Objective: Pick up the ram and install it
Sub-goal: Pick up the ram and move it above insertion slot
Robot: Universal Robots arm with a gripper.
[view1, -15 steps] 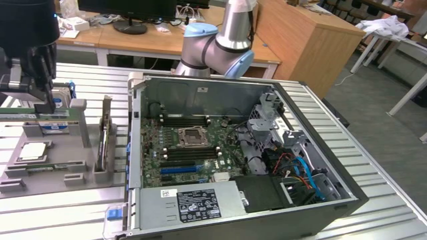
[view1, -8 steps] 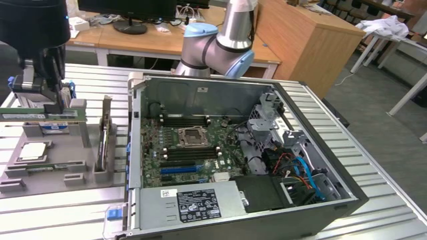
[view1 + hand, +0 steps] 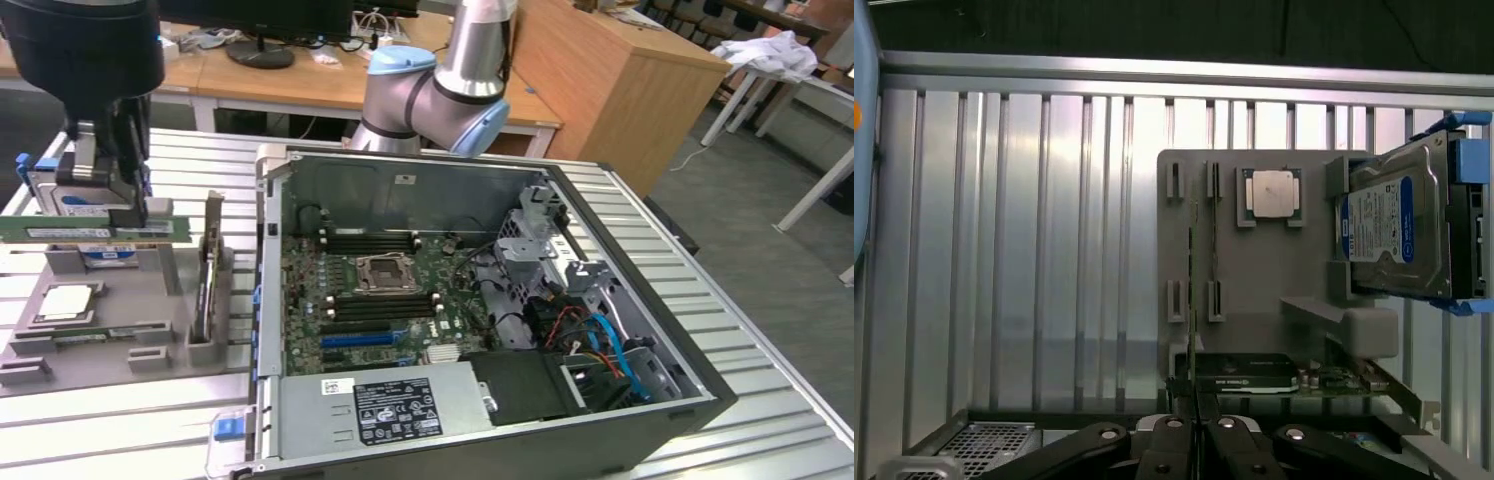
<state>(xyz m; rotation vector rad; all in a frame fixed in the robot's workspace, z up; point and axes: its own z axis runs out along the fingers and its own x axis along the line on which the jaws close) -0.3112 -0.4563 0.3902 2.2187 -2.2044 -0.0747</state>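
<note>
We are holding the ram (image 3: 60, 230), a light, stiff, thin board we judge fragile at chips and contacts, with the gripper (image 3: 130, 218) jaws clamped on its upper edge. It is hanging level over the grey holder (image 3: 80, 345) near the worktop's (image 3: 120, 420) edge at the exterior view's left. The computer case (image 3: 271, 250) wall is rising just beside it, leaving open room above.

The work surface was a ribbed metal table (image 3: 120, 430), pale and catching bright reflections along its grooves. Behind it stood a light wooden desk (image 3: 280, 85) carrying a black monitor stand (image 3: 260, 55). A tall wooden cabinet (image 3: 601, 90) rose toward the exterior view's right, above a grey floor (image 3: 767, 250). Farther right, a white-legged side table (image 3: 834, 92) held what looked like a crumpled white cloth (image 3: 777, 50).
</note>
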